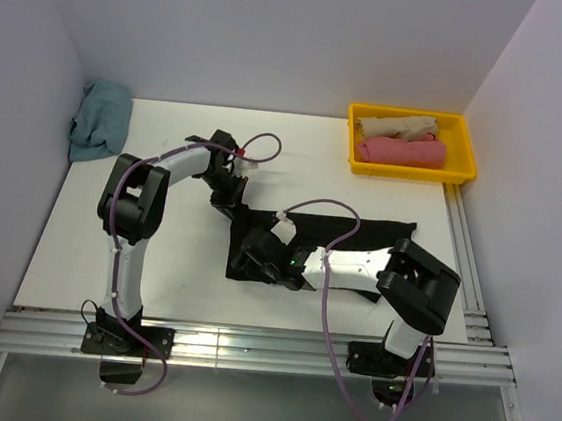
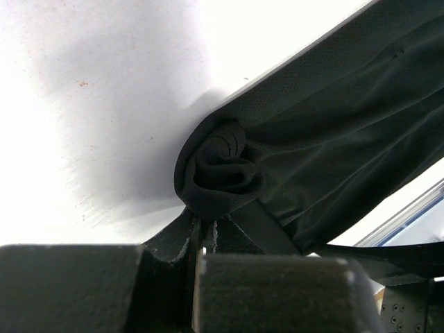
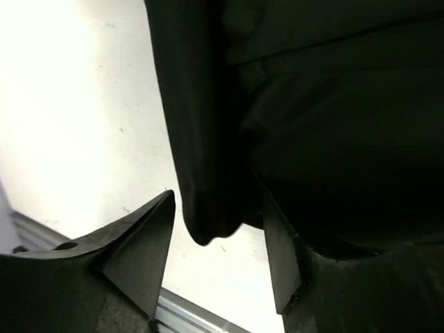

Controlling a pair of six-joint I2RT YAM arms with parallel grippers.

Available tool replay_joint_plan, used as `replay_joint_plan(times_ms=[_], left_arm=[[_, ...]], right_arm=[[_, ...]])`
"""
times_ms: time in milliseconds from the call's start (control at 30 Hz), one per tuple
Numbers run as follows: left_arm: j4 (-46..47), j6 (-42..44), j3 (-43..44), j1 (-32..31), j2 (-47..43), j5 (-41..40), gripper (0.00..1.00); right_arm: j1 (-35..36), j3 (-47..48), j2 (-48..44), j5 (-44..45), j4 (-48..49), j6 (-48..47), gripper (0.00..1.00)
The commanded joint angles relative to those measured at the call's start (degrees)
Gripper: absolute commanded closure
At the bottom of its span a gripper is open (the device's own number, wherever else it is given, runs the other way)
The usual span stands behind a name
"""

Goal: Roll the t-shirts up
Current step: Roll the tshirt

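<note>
My left tool (image 2: 205, 232) is clamped shut on the tightly rolled end of the black t-shirt (image 1: 359, 234). My right tool (image 3: 218, 225) stands open, with the shirt's near corner between its fingers. The shirt lies in a band across the white bench (image 1: 76, 249); at the far right, a pink t-shirt (image 1: 400, 151) and a beige t-shirt (image 1: 396, 125) lie rolled in a yellow bin (image 1: 463, 149).

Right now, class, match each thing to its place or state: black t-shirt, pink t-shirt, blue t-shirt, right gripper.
Things:
1. black t-shirt
2. pink t-shirt
3. blue t-shirt
4. right gripper

Places or states:
A. rolled, in the yellow bin
B. open, cloth edge between its fingers
C. crumpled at the far left corner of the table
D. mid-table, one end rolled

Pairs: 1-D, 2-A, 3-C, 4-B.
</note>
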Motion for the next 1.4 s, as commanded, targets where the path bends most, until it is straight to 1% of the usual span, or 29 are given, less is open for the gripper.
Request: replay_joint_plan(times_ms=[0,133,167,300,333,400,533,700,867,1033,1233,1267,1333,1367], left_arm=[[-0.59,1.78,1.33,-0.08,0.96,-4.37,1.00],[-0.68,1.78,1.42,-0.34,0.96,-4.72,1.00],[-0.76,1.86,1.60,-0.34,1.05,-4.81,1.00],[-1.29,1.87,1.86,-0.43,0.96,-5.16,1.00],[-1.29,1.95,1.95,-0.43,1.05,-5.16,1.00],[-1.47,1.87,2.21,-0.51,1.14,-5.25,1.00],[-1.64,1.78,2.56,-0.69,1.40,-5.43,1.00],[-1.64,1.60,2.65,-1.04,1.75,-5.51,1.00],[-1.64,1.51,2.83,-1.30,1.93,-5.51,1.00],[-1.64,1.51,2.83,-1.39,2.10,-5.42,1.00],[-1.91,1.60,3.00,-1.48,2.37,-5.25,1.00],[-1.82,1.60,3.00,-1.39,2.19,-5.25,1.00],[-1.99,1.78,3.18,-1.48,2.37,-5.16,1.00],[-2.08,1.78,3.35,-1.48,2.37,-5.16,1.00]], right_arm=[[0.87,3.28,-1.98,2.96,-8.55,-2.88,0.38],[1.40,5.39,-2.51,5.15,-12.25,-3.58,0.37],[1.49,5.92,-2.86,6.99,-13.13,-4.02,0.37],[1.49,11.71,-3.13,12.53,-18.83,-9.80,0.37],[1.49,15.29,-1.82,13.59,-19.89,-10.87,0.38],[1.75,18.74,0.81,15.96,-22.79,-13.50,0.39],[1.93,28.39,6.88,17.81,-26.22,-17.11,0.41],[1.93,35.79,16.27,19.31,-29.83,-19.75,0.43],[2.01,42.65,22.70,22.99,-34.66,-19.58,0.44],[2.28,44.42,25.88,23.35,-36.43,-20.46,0.44],[2.37,42.84,26.58,20.81,-35.02,-20.55,0.44],[2.28,42.84,26.76,20.28,-35.02,-20.46,0.45],[2.45,42.31,27.02,19.14,-34.93,-20.28,0.50],[2.54,41.87,27.02,18.61,-34.59,-20.02,0.51]])
